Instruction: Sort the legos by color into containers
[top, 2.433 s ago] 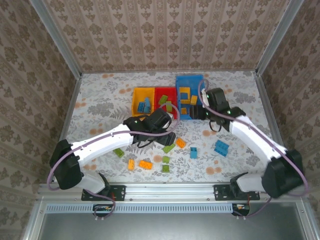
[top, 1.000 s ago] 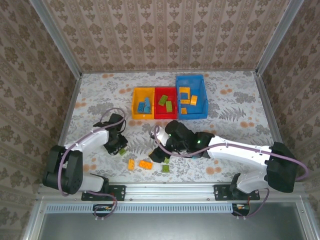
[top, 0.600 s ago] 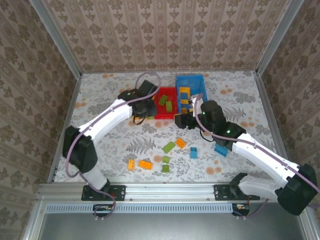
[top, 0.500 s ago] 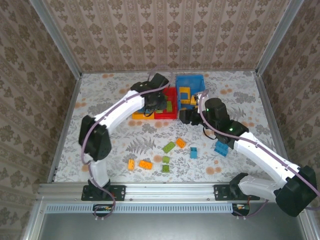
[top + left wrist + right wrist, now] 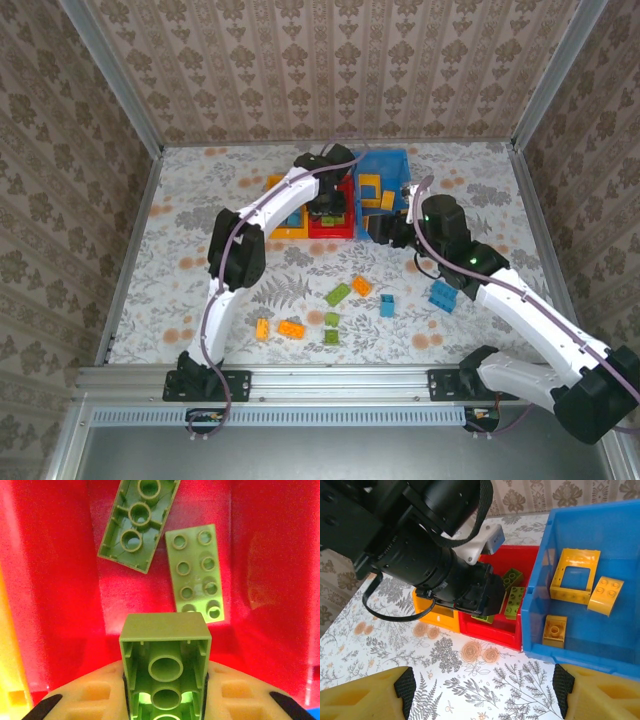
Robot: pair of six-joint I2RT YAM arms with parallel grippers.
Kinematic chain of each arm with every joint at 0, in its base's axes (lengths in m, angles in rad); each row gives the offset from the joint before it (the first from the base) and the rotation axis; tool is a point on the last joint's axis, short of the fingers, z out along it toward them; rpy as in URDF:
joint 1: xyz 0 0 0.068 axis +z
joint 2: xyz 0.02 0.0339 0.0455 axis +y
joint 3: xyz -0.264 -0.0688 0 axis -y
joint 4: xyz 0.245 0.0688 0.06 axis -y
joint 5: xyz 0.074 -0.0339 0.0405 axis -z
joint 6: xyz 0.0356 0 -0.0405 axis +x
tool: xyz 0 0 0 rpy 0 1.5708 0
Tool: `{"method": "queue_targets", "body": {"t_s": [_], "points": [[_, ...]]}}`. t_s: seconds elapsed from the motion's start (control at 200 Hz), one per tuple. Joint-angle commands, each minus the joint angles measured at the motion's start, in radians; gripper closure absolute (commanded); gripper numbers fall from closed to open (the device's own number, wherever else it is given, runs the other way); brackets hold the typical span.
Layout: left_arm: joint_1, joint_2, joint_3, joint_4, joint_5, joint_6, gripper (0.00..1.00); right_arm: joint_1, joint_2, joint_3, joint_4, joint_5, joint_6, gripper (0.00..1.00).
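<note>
A: Which step is this?
B: A drop, I judge; the left gripper (image 5: 165,706) is clamped on a green brick (image 5: 166,645), underside showing, hanging over the red bin (image 5: 55,590); next the jaws must part so that it falls inside the walls.
A: And the other arm?
B: The right gripper (image 5: 482,695) hovers over the table (image 5: 470,680) just in front of the bins, jaws spread wide, nothing between them; it probably needs a loose brick next.
A: What do the bins hold?
B: Red: two more greens (image 5: 196,572), lying close together; the blue bin (image 5: 540,580) holds three yellow pieces (image 5: 575,575); the yellow bin (image 5: 427,611) has blue bricks (image 5: 292,216), number hard to tell.
A: Much left?
B: Several; a loose green (image 5: 338,294), a loose orange (image 5: 361,286) and a loose blue (image 5: 443,295) lie on the table among others; so the sorting is perhaps half done.
</note>
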Motion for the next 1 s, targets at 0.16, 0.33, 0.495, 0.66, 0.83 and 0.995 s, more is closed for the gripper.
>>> {"method": "queue_targets", "body": {"t_s": [0.16,0.33,0.495,0.66,0.83,0.995], "points": [[0.001,-0.002,0.045,-0.046,0.027,0.024,0.47,-0.013,-0.026,-0.009,-0.038,0.013,0.016,0.23],[-0.01,-0.077,0.044,-0.047,-0.002,0.008,0.44,-0.019,-0.03,0.021,-0.082,0.025,-0.008,0.24],[-0.065,-0.258,-0.086,0.034,-0.059,0.006,0.41,-0.029,-0.064,0.05,-0.209,0.101,0.009,0.25],[-0.197,-0.37,-0.27,0.244,0.058,0.209,0.32,-0.045,-0.101,0.107,-0.44,0.228,0.083,0.27],[-0.283,-0.355,-0.378,0.362,0.236,0.32,0.31,-0.089,-0.103,0.188,-0.706,0.35,0.219,0.27],[-0.322,-0.39,-0.447,0.433,0.248,0.294,0.32,-0.168,-0.071,0.171,-0.893,0.335,0.306,0.22]]}}
